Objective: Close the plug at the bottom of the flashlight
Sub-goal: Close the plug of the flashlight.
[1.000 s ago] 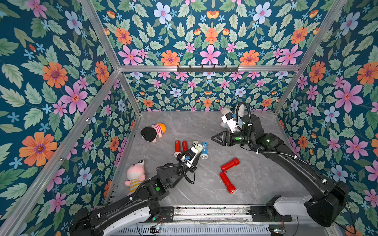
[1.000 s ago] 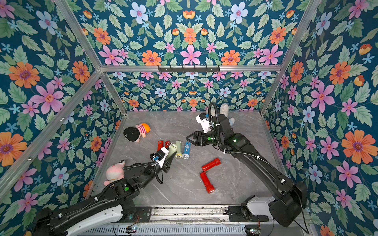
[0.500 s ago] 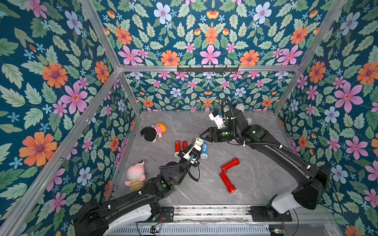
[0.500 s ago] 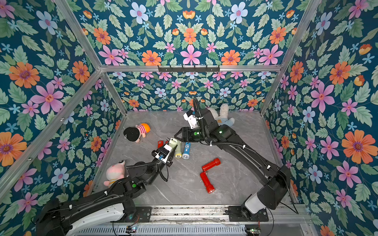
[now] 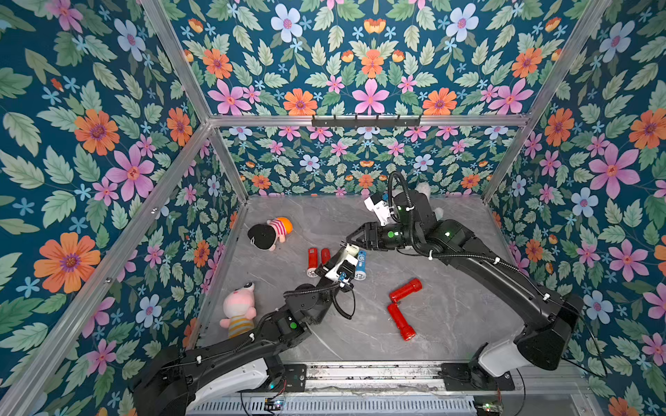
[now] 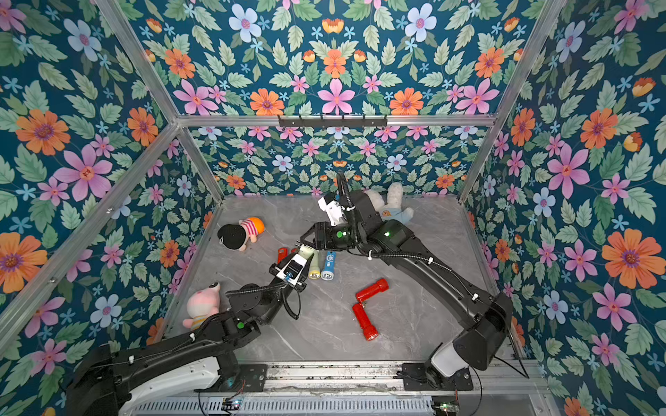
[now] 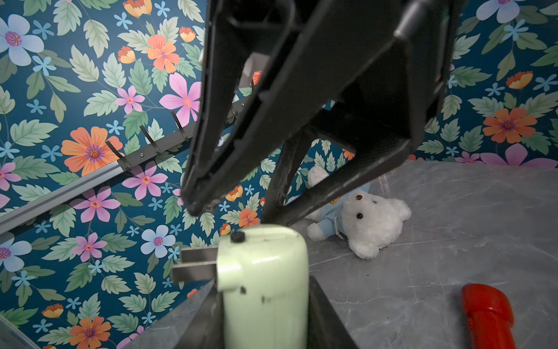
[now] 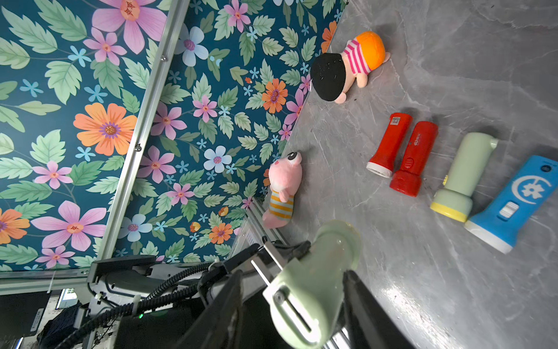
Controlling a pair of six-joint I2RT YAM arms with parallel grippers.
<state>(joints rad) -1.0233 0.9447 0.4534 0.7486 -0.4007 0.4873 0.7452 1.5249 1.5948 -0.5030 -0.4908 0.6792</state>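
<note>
Floral wallpaper is closing in on every side of our grey marble-patterned tabletop (image 5: 450, 317). Above it we are holding the pale green plastic flashlight (image 7: 265, 272) clear of the surface, with its bottom end pointing toward the other arm. Our left gripper (image 7: 265, 314) is clamping the flashlight's body. Our right gripper (image 7: 232, 211) is hovering just past the bottom end with its jaws spread, grasping nothing. In the right wrist view the jaws are straddling that end without clearly touching it.

We are judging the pick-up and presentation as done and the decisive part as not yet begun. The plug (image 7: 196, 263), two flat metal prongs, is still sticking out sideways from the bottom, so folding it into its slot is what is remaining.

As for markings, the blue flashlight (image 8: 513, 199) lying on the table is showing a white crescent-and-flower emblem. The two red flashlights (image 8: 389, 145) are carrying a small white sticker and white lettering, both too small for us to read.
</note>
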